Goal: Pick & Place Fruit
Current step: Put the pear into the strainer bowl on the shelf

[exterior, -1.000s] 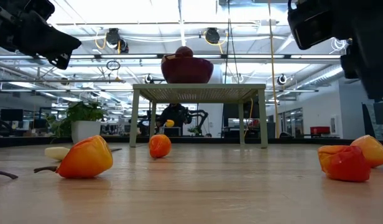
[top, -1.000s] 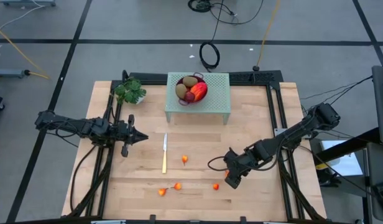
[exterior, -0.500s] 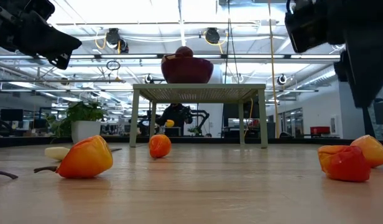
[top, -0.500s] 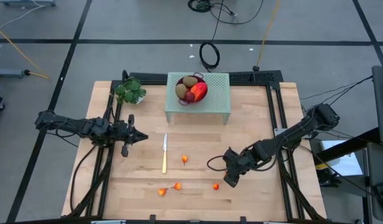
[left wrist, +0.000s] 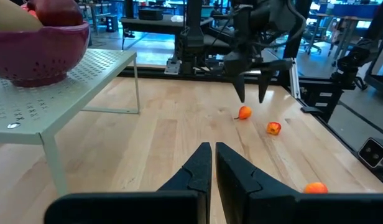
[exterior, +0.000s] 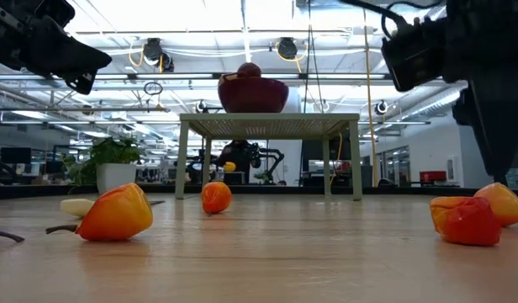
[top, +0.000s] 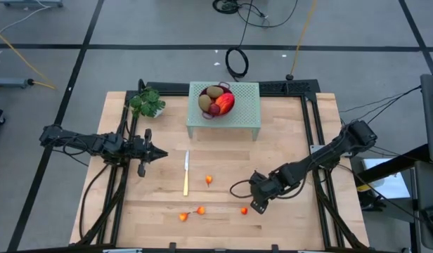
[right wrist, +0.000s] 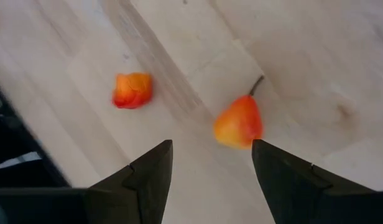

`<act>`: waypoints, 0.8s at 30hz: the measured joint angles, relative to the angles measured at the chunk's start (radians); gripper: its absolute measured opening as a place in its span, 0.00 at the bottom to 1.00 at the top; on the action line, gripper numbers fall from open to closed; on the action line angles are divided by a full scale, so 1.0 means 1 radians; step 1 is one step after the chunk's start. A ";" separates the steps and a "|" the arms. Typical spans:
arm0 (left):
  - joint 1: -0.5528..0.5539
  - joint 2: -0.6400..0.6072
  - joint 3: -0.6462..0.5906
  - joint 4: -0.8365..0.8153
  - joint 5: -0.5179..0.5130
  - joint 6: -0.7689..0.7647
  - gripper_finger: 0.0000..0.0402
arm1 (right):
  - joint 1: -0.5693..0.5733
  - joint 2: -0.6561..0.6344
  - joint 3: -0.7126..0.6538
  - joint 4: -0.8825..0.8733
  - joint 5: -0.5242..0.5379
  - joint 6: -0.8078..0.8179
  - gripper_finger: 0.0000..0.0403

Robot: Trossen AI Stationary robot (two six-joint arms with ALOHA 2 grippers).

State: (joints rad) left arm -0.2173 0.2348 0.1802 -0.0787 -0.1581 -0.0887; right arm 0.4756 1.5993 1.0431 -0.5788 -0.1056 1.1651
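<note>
Since a second ago the right gripper (top: 257,204) has slid left along the near part of the table (top: 287,133), and from above it now hangs just right of a small orange fruit (top: 244,210), while the left gripper (top: 162,154) waits clenched and empty at mid-left and the bowl (top: 216,102) of larger fruit sits on the far rack (top: 246,109). At table height, loose fruit (exterior: 116,212) lie across the near boards. From the right wrist, the released fingers (right wrist: 148,177) frame a stemmed piece (right wrist: 239,122), so the reach looks underway; next it should drop and close on that piece.
</note>
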 joint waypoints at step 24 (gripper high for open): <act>0.000 0.000 0.000 0.001 -0.001 -0.025 0.05 | 0.003 0.101 0.065 -0.105 0.071 -0.078 0.53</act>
State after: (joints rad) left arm -0.2173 0.2348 0.1802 -0.0780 -0.1589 -0.1139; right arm 0.4790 1.7000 1.1080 -0.6835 -0.0350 1.0866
